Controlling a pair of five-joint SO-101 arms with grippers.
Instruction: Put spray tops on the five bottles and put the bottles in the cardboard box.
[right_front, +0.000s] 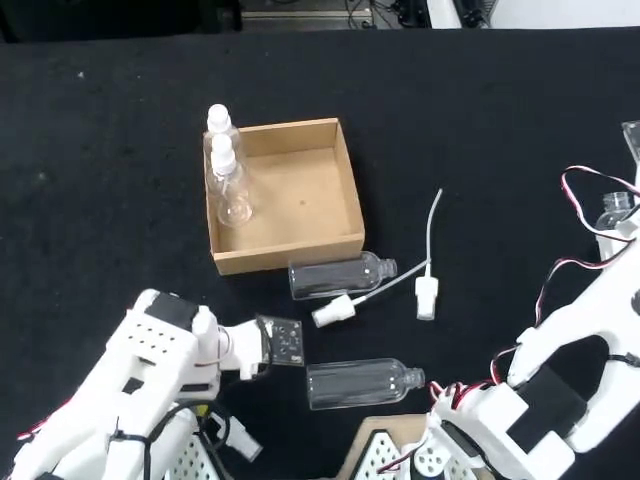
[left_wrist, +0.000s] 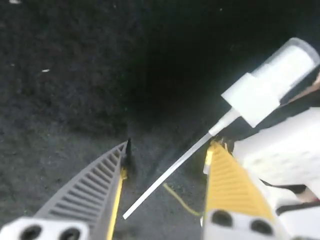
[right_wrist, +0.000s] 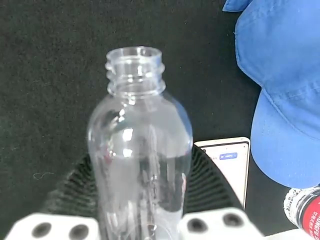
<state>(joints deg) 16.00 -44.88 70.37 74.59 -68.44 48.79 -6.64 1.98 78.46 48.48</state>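
Note:
The cardboard box (right_front: 290, 250) sits mid-table, and two bottles with spray tops (right_front: 226, 180) stand at its left wall. Two clear bottles without tops lie in front of the box, one near it (right_front: 340, 276) and one closer to the arms (right_front: 360, 385). Two loose spray tops (right_front: 335, 311) (right_front: 427, 296) lie between them. My left gripper (left_wrist: 171, 147) is open over the black cloth, and another spray top (left_wrist: 265, 85) lies with its thin tube between the fingers. My right gripper (right_wrist: 142, 200) is shut on an upright open-necked bottle (right_wrist: 140, 150), which is held up above the table's right edge (right_front: 616, 205).
A blue cap (right_wrist: 280, 90), a white card-like device (right_wrist: 231, 160) and a red-labelled bottle (right_wrist: 306, 215) lie beyond the held bottle. Red and white wires (right_front: 580, 185) loop over the right arm. A white arm base (left_wrist: 280, 150) stands close beside the left gripper.

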